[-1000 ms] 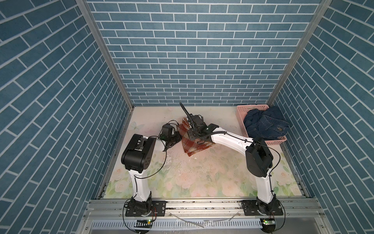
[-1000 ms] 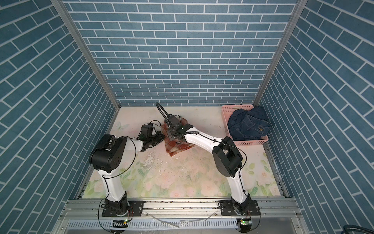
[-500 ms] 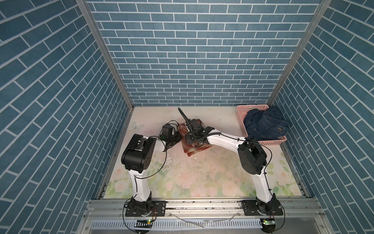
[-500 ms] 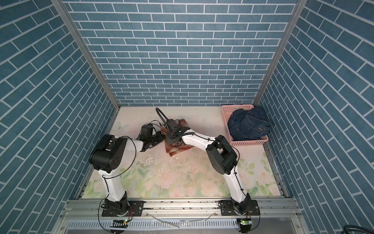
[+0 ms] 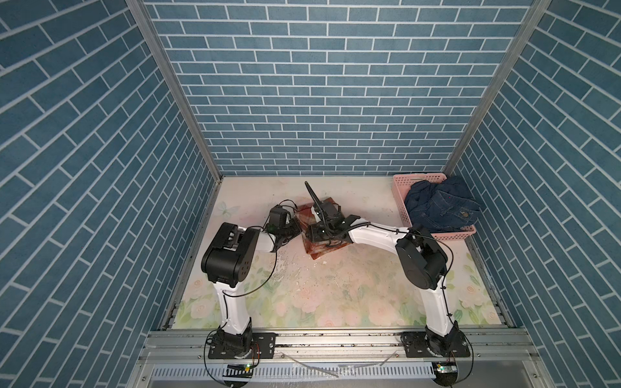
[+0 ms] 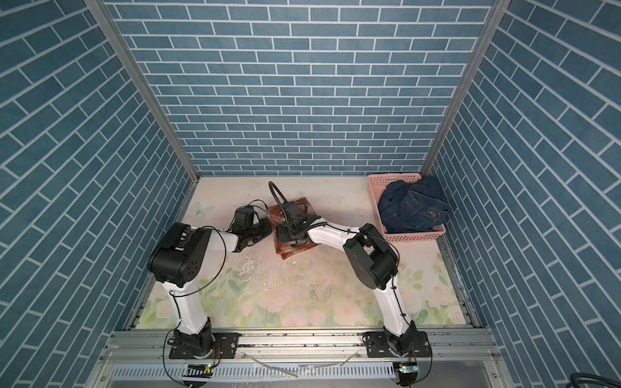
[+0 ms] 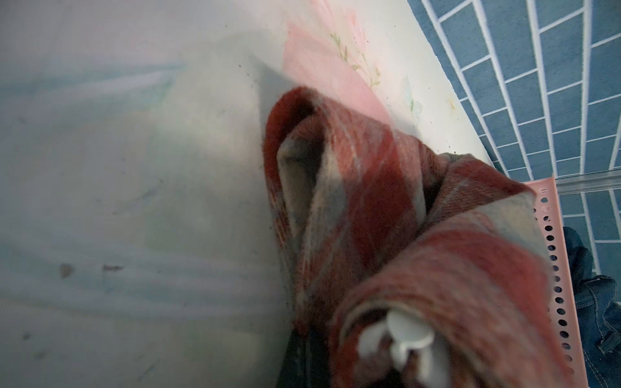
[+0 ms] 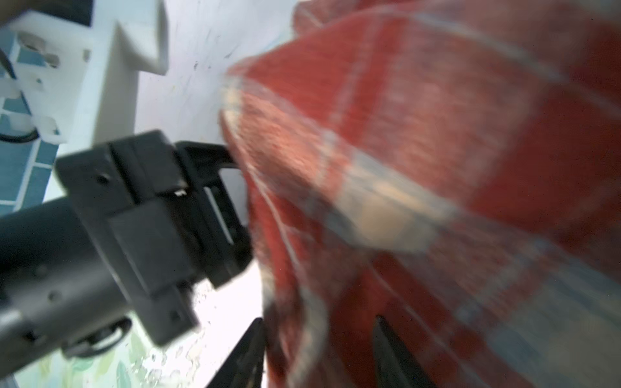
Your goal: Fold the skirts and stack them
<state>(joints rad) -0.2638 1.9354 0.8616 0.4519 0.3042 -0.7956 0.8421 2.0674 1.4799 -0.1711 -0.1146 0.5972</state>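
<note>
1. The left fingers (image 8: 205, 154) were clamped shut on an edge of the plaid skirt (image 5: 317, 251). The right fingers (image 8: 248, 352) stood parted astride a fold and looked slack rather than pinching. With one side loose and the other gripped, any pull from the left would probably tip the bundle open and undo the fold.
2. Both sets of fingers met over the skirt near the centre of both top views, almost touching. A careless retreat could hook the fuzzy weave and drag the whole bundle across the bench (image 5: 336, 295).
3. At the lower right of the left wrist view, cloth curled right around the left fingers (image 7: 408, 331). Opening them might not shed it cleanly.
4. The plaid skirt (image 7: 386, 208) looked thick and woolly, rust-red crossed with cream. It sat as a lumpy roll with gaping layers, not as a flat packet.
5. It lay on the bench just below the middle of both top views. The denim skirts (image 5: 440, 208) sat heaped and unfolded in the pink basket (image 5: 400, 191) at the right, well apart, so most of the task seemingly remained.
</note>
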